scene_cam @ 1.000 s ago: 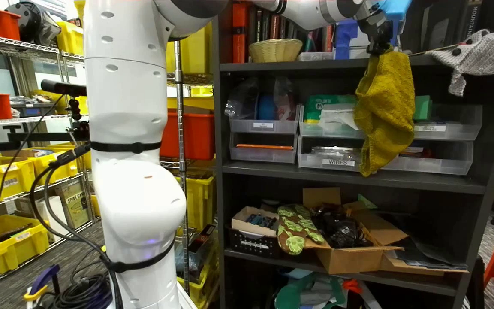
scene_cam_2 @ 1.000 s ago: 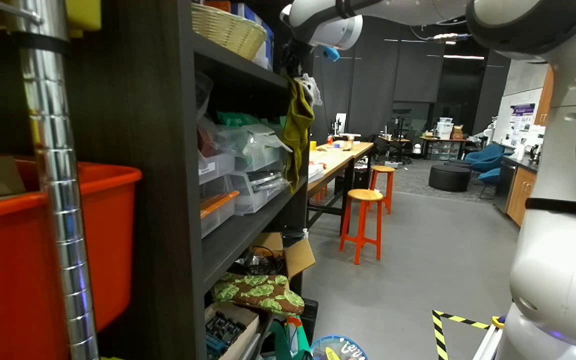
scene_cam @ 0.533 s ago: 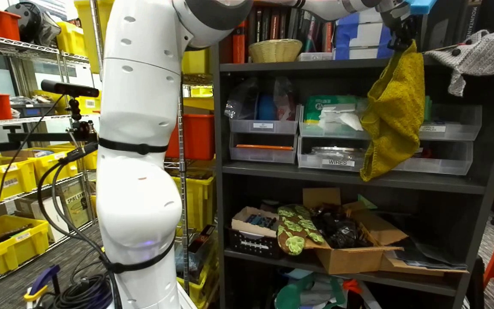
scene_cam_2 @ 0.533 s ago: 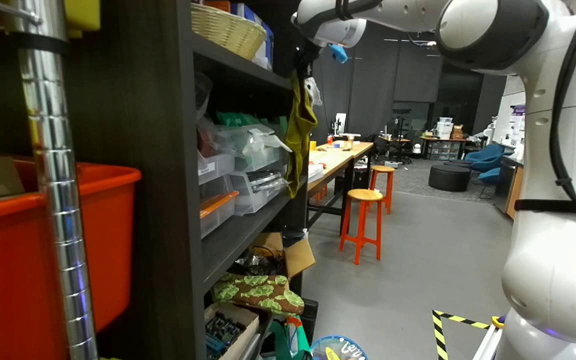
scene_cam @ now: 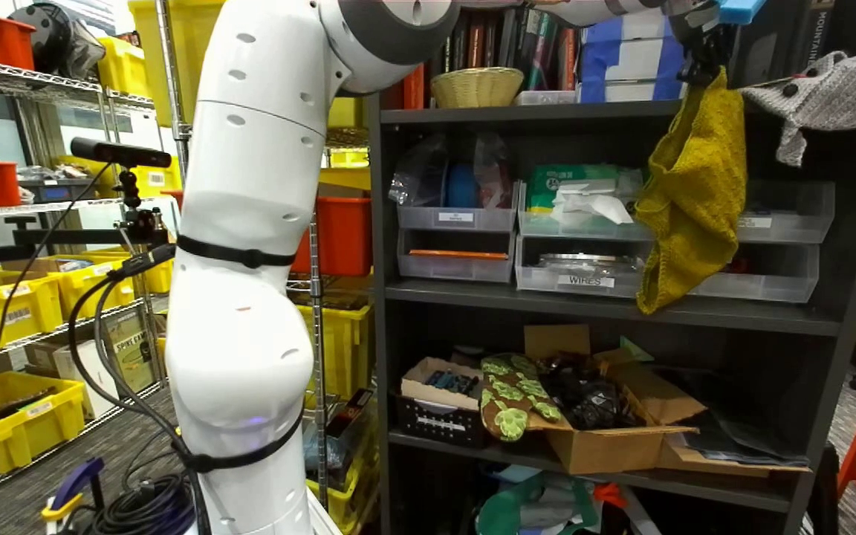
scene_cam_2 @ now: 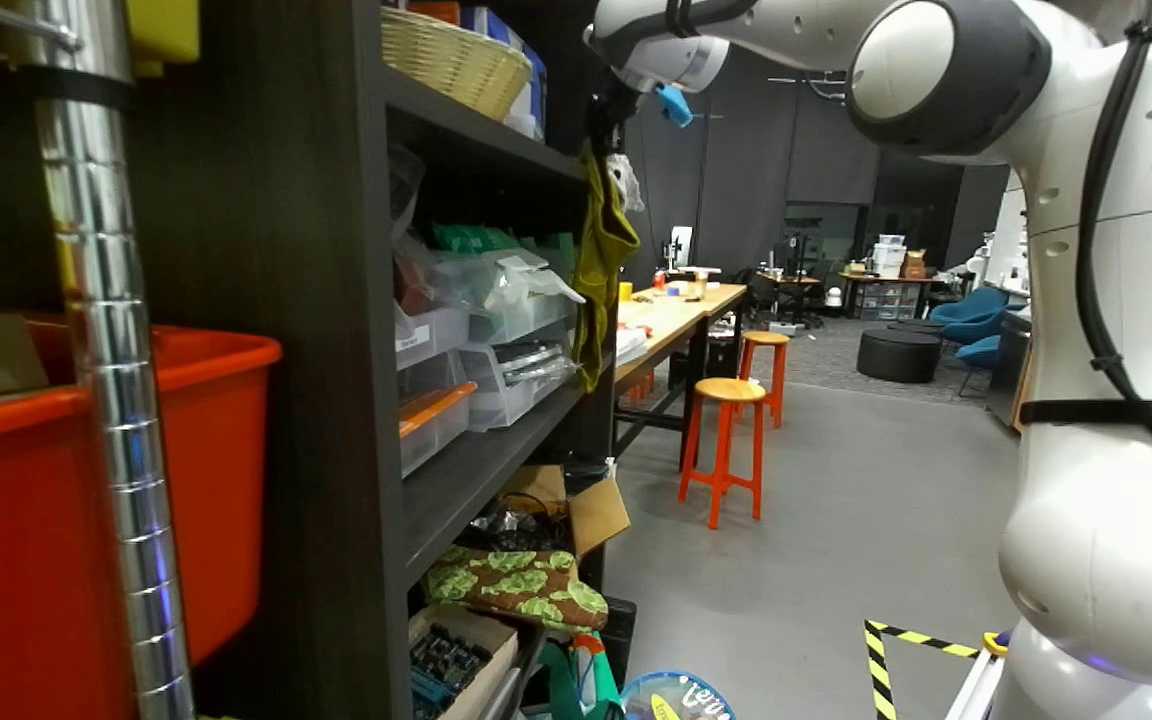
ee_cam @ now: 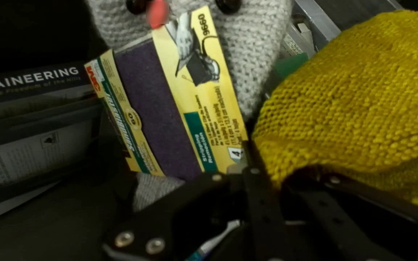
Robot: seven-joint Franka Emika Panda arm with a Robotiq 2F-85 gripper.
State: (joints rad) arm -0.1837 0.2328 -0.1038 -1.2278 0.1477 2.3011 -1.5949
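my jaws stand narrow, pinching the top of a mustard knit cloth [scene_cam: 698, 193]; my gripper [scene_cam: 701, 73] sits at the upper right of an exterior view, and the cloth hangs from it in folds in front of the clear bins [scene_cam: 759, 286], its lowest tip level with the edge of the dark shelf [scene_cam: 487, 299]; whether it touches either i cannot tell; in the wrist view it fills the right side, while left of it a sandpaper pack [ee_cam: 158, 108] covers part of a grey knit toy [ee_cam: 256, 54]; i judge the step in hand to be holding the cloth aloft, gripped and not yet set down; the next move, to my mind, calls for a firm pinch and a slow swing, so the loose hem does not snag on a bin lip; any shift right wants care, with the toy near
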